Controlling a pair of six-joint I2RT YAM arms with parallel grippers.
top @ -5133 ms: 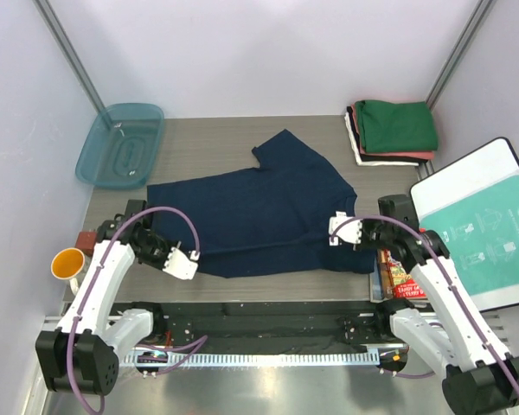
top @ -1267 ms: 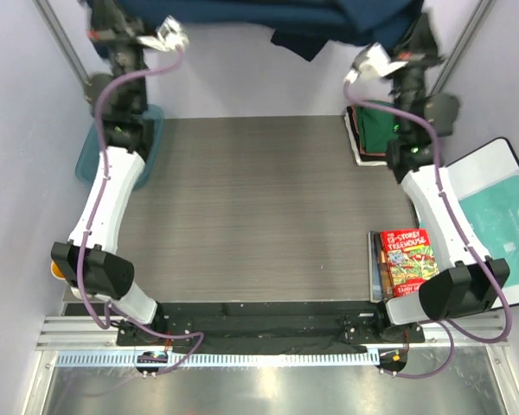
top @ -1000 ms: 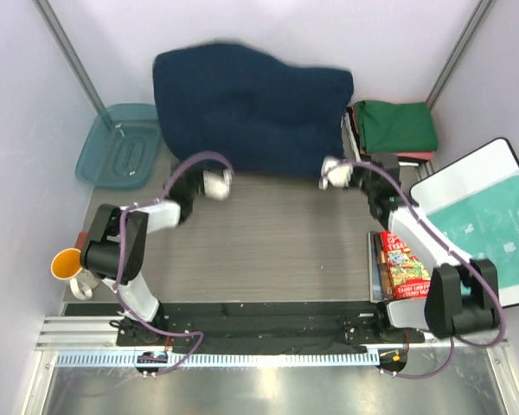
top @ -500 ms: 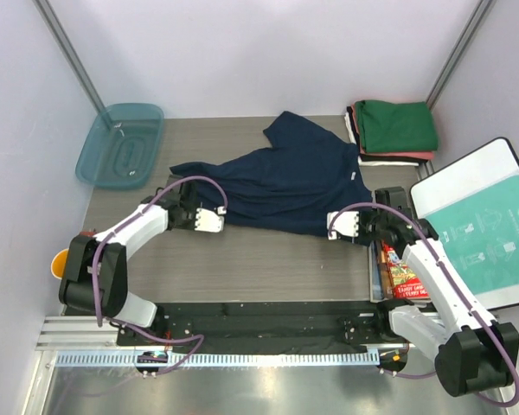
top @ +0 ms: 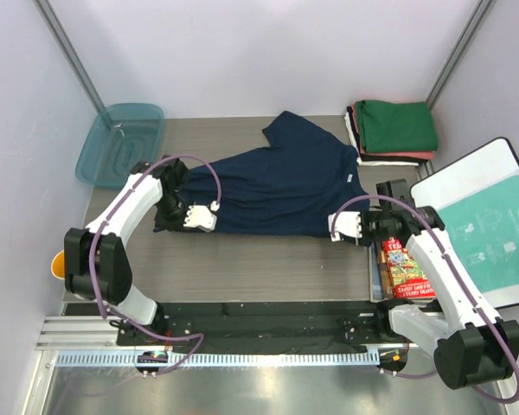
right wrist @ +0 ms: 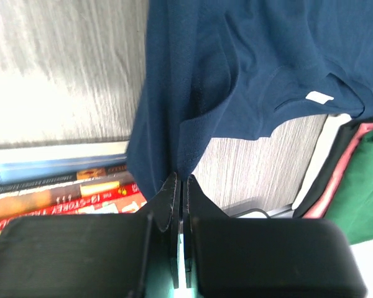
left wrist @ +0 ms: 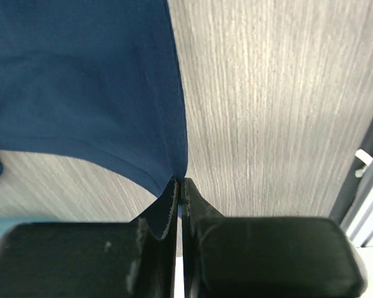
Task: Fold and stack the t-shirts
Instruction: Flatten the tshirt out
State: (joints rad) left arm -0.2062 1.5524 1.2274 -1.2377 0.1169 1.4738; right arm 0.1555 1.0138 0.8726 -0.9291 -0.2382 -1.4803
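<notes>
Far left, the teal bin sits out of play. On to the left gripper: its fingers are pinched tight on the near hem of the navy t-shirt, and the wrist view confirms it, with a corner of blue cloth nipped right at the tips. A second ago that shirt was up in the air, billowing against the back wall. Now it is down on the table, spread across the middle, and over the last half second the left arm has drawn its corner out to the left.

So the flick is over and the laydown is nearly done, but it hasn't landed clean. The body runs at a slant, with one sleeve kicked up toward the back edge. I'd say it needs smoothing before any fold.

Across to the right gripper: clamped shut too, holding the other hem corner just beside the book. Beyond it the folded stack, green on top, waits at the back right, close to the shirt's shoulder. Far right, the plastic bag lies flat.

Hard to tell: the left arm covers the shirt's left edge, the second sleeve is nowhere to be seen, and the stack's lower layers show only as thin edges.
</notes>
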